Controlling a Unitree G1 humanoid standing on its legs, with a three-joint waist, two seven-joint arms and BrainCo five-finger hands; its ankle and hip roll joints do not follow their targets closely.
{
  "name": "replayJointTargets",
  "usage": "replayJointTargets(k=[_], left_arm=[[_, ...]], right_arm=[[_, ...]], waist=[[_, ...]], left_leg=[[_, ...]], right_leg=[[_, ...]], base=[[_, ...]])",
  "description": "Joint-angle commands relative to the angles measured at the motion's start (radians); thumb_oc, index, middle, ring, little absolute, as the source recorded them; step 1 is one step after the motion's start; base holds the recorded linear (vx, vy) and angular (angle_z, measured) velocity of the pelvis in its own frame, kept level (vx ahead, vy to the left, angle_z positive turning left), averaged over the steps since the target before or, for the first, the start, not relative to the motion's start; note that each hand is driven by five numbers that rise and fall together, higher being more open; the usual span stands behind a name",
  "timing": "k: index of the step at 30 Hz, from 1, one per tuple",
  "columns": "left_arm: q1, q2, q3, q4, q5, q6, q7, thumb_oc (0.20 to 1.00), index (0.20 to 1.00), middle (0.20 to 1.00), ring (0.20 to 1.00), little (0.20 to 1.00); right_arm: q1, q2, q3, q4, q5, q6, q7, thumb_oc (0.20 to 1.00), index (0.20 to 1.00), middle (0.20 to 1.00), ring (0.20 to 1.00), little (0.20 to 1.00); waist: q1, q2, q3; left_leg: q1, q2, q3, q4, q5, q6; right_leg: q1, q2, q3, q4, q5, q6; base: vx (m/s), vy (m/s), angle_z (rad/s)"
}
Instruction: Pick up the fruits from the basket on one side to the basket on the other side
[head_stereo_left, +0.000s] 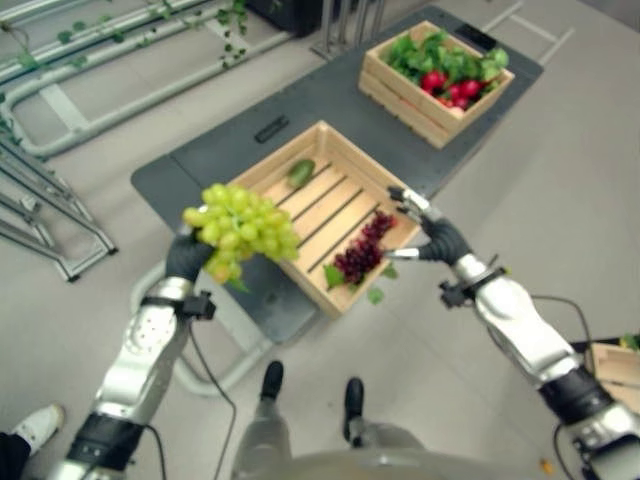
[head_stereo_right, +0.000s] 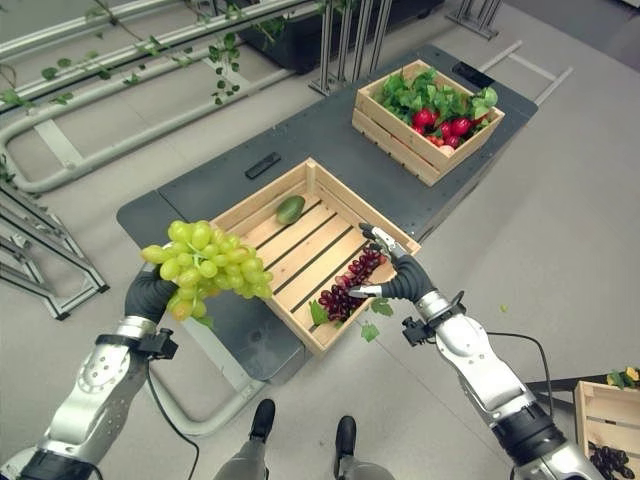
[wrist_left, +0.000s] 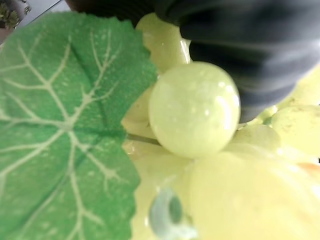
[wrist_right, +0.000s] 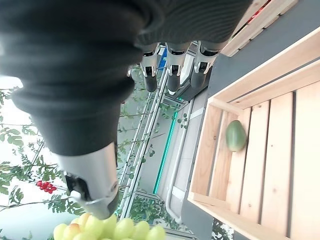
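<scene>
Left eye view, read from the robot's left across. Left hand (head_stereo_right: 150, 292) is raised clear of the desk (head_stereo_right: 200, 170), fingers curled round the stem end of a green grape bunch (head_stereo_right: 207, 262). Bunch stands up and over the hand, its long axis running from the hand toward the near wooden crate (head_stereo_right: 330, 190). In the left wrist view the grapes and a green leaf (wrist_left: 60, 135) sit pressed right against the hand's dark cover, so the hold looks firm.

Near wooden crate lies just beyond and to the right of the left hand. Inside: a small green fruit (head_stereo_right: 290, 209) at the far end, and a dark purple grape bunch (head_stereo_right: 348, 283) at the near right corner, long axis along the slats.

Right hand (head_stereo_right: 395, 272) hovers over that near right corner, directly above the purple bunch. Fingers straight and spread, thumb apart, nothing held. The right wrist view shows its fingers extended with the green grapes just past the thumb tip.

Second crate (head_stereo_right: 395, 135) with leafy greens and red fruit sits well beyond the right hand, on the far end of the desk.

Judgement: the green bunch is lifted and ready to carry to a destination basket. The purple bunch lies well below the right hand, which is much the nearer; that hand goes level toward the held green bunch.
</scene>
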Motion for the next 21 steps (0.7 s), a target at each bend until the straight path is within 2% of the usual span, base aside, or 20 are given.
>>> replayJointTargets(k=[1,13,21], left_arm=[[-0.023,0.0,0.018,-0.041,0.042,-0.044,-0.017,0.2,0.2,0.2,0.2,0.2],[-0.104,-0.062,-0.114,0.015,0.065,-0.019,-0.009,0.2,0.2,0.2,0.2,0.2],[-0.169,-0.091,-0.185,0.011,0.04,-0.019,0.009,0.2,0.2,0.2,0.2,0.2]], right_arm=[[-0.055,0.057,0.067,0.024,0.031,-0.009,0.005,1.0,1.0,1.0,1.0,1.0],[-0.201,0.229,0.225,0.26,0.042,0.025,-0.013,1.0,1.0,1.0,1.0,1.0],[-0.25,0.31,0.281,0.346,0.062,0.029,-0.024,1.0,1.0,1.0,1.0,1.0]], waist=[[0.0,-0.038,-0.103],[0.02,-0.034,-0.154],[0.034,-0.042,-0.171]], left_leg=[[0.042,-0.047,0.029,-0.001,-0.109,0.056],[0.103,-0.04,0.033,-0.001,-0.132,0.054],[0.12,-0.036,0.022,-0.001,-0.137,0.051]], right_leg=[[-0.029,-0.014,0.009,0.004,-0.024,0.075],[0.035,-0.015,0.003,0.003,-0.042,0.072],[0.06,-0.015,-0.009,0.003,-0.049,0.073]], base=[[0.06,0.005,0.02],[0.06,0.001,0.01],[0.04,-0.007,0.03]])
